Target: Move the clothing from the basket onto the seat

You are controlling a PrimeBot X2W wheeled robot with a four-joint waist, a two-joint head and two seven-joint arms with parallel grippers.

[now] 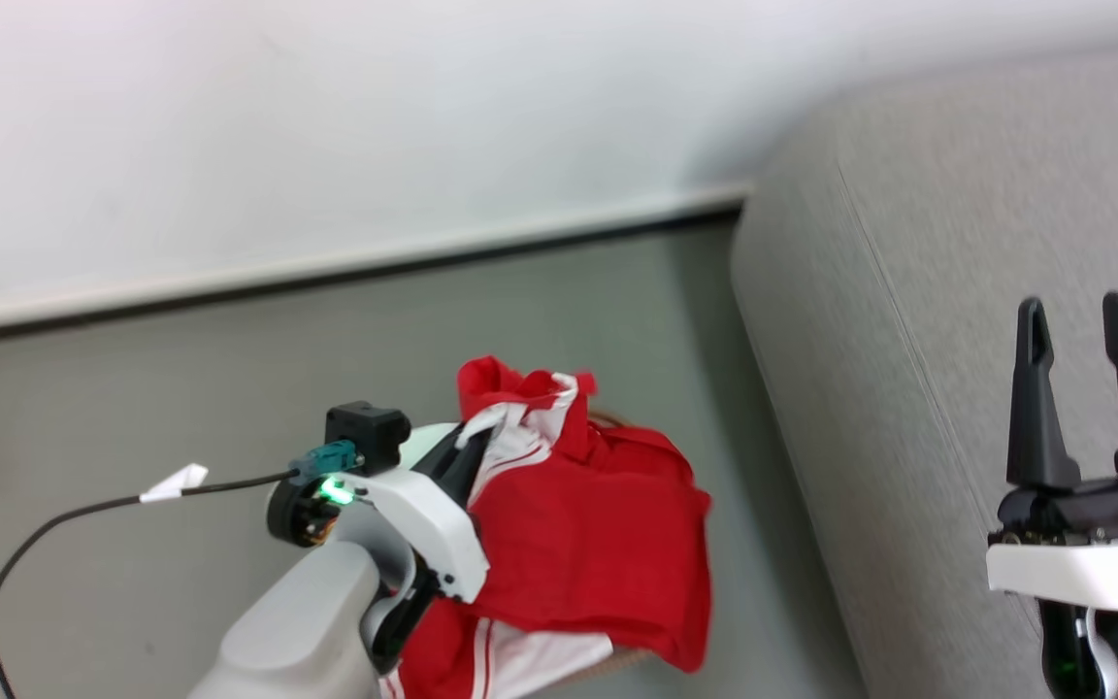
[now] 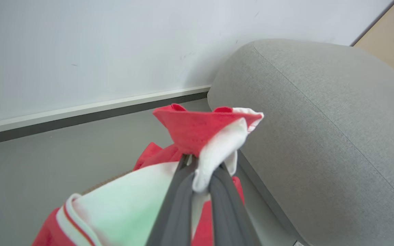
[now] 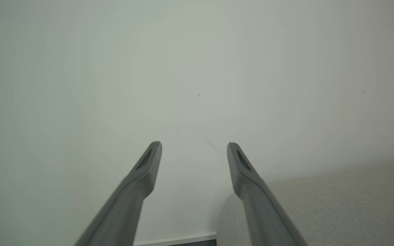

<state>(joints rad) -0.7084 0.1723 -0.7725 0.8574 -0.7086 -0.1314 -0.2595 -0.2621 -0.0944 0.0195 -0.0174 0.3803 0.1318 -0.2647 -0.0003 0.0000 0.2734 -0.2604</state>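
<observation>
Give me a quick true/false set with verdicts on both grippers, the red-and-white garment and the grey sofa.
1. The left gripper is shut on the bright red fabric garment with white panels. True.
2. The right gripper is shut on a fold of cloth. False: its jaws stand open with nothing between them.
3. The garment lies on the large light grey upholstered sofa. False: it hangs from the left gripper, to the left of the sofa in the head view, not on it.
4. A thin black cable runs from the left wrist. True.
</observation>
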